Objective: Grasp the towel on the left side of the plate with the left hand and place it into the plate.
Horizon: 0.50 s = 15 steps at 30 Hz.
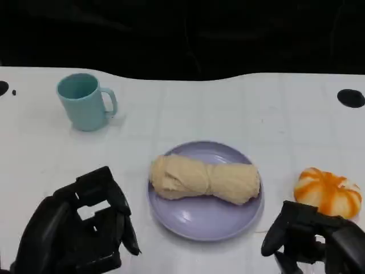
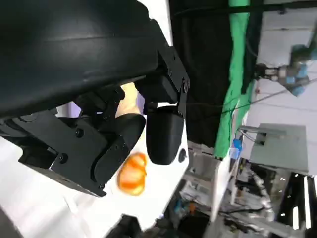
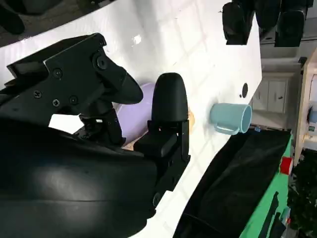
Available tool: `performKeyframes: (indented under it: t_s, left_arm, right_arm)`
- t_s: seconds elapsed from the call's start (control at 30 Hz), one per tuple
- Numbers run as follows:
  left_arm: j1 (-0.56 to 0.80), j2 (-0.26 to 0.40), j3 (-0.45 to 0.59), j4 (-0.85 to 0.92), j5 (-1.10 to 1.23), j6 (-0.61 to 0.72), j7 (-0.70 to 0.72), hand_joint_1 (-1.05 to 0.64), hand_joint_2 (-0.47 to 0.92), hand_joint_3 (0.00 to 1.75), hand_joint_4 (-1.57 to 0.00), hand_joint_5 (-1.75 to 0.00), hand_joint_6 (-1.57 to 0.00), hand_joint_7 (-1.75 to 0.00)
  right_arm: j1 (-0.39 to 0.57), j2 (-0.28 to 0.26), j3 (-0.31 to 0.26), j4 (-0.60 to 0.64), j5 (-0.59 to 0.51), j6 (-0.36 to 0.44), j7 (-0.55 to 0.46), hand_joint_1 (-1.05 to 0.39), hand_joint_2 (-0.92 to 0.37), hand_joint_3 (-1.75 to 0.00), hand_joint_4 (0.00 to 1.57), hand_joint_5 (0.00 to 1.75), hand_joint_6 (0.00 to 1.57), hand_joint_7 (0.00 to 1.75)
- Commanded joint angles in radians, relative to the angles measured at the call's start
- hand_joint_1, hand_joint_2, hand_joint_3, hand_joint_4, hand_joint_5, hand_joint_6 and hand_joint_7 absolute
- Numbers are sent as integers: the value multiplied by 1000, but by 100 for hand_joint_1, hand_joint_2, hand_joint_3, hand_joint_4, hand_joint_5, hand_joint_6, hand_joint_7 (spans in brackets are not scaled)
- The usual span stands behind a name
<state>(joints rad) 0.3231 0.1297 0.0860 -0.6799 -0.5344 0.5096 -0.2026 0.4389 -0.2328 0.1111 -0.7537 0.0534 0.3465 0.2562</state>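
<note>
In the head view, a rolled cream towel (image 1: 204,180) lies across a lavender plate (image 1: 199,221) at the middle of the white table (image 1: 245,114). The left hand (image 1: 80,228) hovers near left of the plate, fingers nearly closed and holding nothing. The right hand (image 1: 311,237) sits near right, fingers loosely curled, empty, just in front of an orange pumpkin (image 1: 328,191). A teal mug (image 1: 85,101) stands far left.

In the left wrist view, the left hand's fingers (image 2: 163,134) are nearly closed; the pumpkin (image 2: 132,174) shows beyond them.

In the right wrist view, the right hand's fingers (image 3: 168,104) are nearly closed, to the right of the plate (image 3: 133,119), with the mug (image 3: 231,118) farther off.

Light blue mug (image 1: 85,101) upright on the white table (image 1: 239,108), handle toward the orange pumpkin-shaped object (image 1: 329,191), pumpkin nearer the camera and well apart from the mug, black backdrop behind the table
</note>
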Motion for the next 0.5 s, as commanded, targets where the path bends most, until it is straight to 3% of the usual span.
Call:
performKeyframes:
  t_s: [0.03,0.5]
  left_arm:
    - [-19,-6,36,30,-62,85,53,-7,46,150,-92,-175,-75,-174]
    - [-47,24,53,49,-94,195,73,-9,44,151,-88,-175,-75,-175]
  right_arm:
    - [6,-11,-13,16,5,-34,7,-4,-58,-111,73,175,64,144]
    - [19,-8,-19,41,2,-86,3,-5,-58,-111,71,175,62,144]
